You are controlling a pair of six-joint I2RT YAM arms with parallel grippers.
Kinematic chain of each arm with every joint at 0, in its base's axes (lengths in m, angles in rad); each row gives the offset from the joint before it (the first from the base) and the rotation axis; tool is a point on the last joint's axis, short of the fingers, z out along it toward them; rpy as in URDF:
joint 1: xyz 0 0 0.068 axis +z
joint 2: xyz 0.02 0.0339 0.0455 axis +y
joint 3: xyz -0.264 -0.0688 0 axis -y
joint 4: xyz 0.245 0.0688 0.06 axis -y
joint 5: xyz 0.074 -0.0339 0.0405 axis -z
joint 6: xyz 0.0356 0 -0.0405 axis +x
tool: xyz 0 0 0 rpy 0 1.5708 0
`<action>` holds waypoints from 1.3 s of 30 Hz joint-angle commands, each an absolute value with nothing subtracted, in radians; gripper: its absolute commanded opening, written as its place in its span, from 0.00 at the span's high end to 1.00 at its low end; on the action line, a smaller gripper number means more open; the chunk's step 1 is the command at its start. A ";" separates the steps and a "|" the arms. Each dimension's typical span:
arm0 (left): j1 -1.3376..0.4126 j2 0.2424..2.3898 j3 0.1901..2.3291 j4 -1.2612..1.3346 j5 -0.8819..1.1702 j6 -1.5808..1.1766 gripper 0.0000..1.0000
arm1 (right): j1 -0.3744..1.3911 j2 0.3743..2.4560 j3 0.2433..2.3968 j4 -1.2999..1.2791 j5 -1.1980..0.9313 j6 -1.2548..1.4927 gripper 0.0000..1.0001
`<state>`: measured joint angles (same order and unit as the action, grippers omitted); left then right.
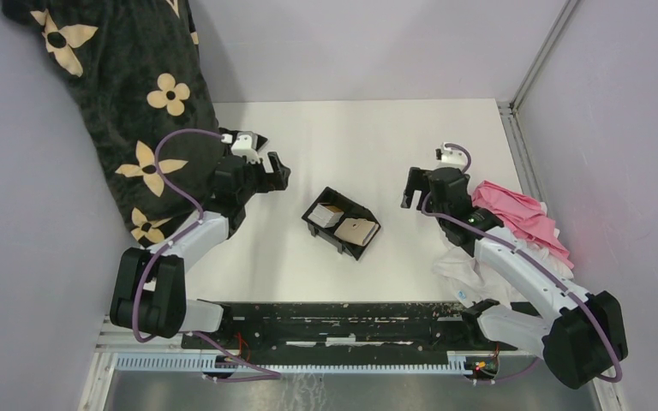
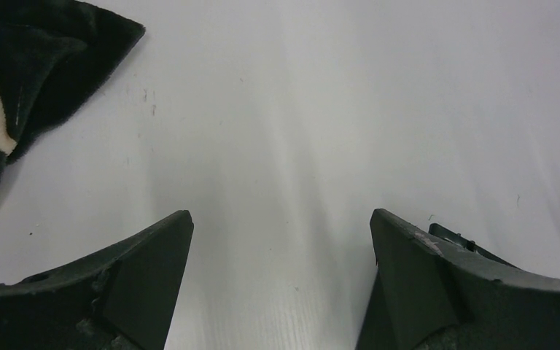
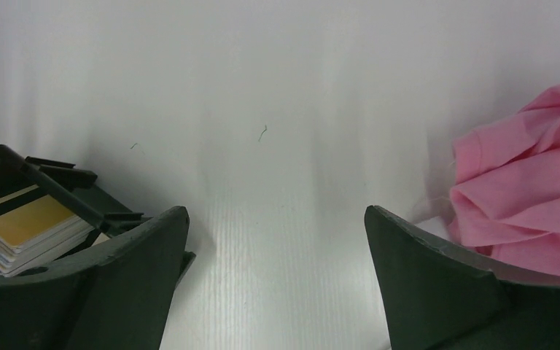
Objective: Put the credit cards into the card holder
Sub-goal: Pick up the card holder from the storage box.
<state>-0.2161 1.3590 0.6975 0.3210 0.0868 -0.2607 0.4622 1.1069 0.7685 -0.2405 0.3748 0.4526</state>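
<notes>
while left gripper [image 2: 281, 219] and right gripper [image 3: 277, 211] gape wide and empty, cards [image 3: 23, 224] lie stacked in one tray [image 3: 58, 176] compartment, holder [image 1: 357, 231] in the other. judged light, thin, stiff, slick; pinch top card's edges.

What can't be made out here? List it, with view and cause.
1. Credit cards, right wrist view: the stack is cut by the left edge and covered by the right fingers; their number cannot be counted.
2. Card holder, top view: too small to tell whether its snap is shut.
3. White cloth, top view: partly under the pink cloth.
</notes>
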 commanded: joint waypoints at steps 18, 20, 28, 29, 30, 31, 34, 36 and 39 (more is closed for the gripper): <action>-0.350 1.360 0.742 0.284 0.176 -0.131 0.04 | 0.702 1.121 0.632 -0.059 0.343 0.980 0.11; -0.354 1.363 0.744 0.281 0.176 -0.128 0.05 | 0.720 1.135 0.633 -0.060 0.350 1.000 0.11; -0.358 1.362 0.745 0.276 0.178 -0.122 0.06 | 0.778 1.187 0.633 -0.045 0.366 1.058 0.11; -0.357 1.361 0.744 0.275 0.178 -0.122 0.06 | 0.782 1.194 0.636 -0.044 0.367 1.064 0.12; -0.358 1.361 0.745 0.275 0.177 -0.123 0.06 | 0.790 1.200 0.636 -0.042 0.367 1.070 0.12; -0.359 1.361 0.745 0.275 0.178 -0.122 0.06 | 0.793 1.204 0.637 -0.040 0.368 1.077 0.12; -0.361 1.362 0.746 0.275 0.181 -0.121 0.06 | 0.807 1.221 0.641 -0.037 0.373 1.090 0.12; -0.360 1.362 0.746 0.275 0.182 -0.121 0.06 | 0.814 1.231 0.643 -0.036 0.375 1.096 0.12; -0.361 1.363 0.745 0.275 0.184 -0.119 0.06 | 0.821 1.241 0.643 -0.031 0.377 1.106 0.12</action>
<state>-0.3561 1.3636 0.7063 0.2584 0.1654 -0.1654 0.8089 1.2320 0.6296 -0.0731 0.3466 1.0740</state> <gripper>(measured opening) 0.945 0.883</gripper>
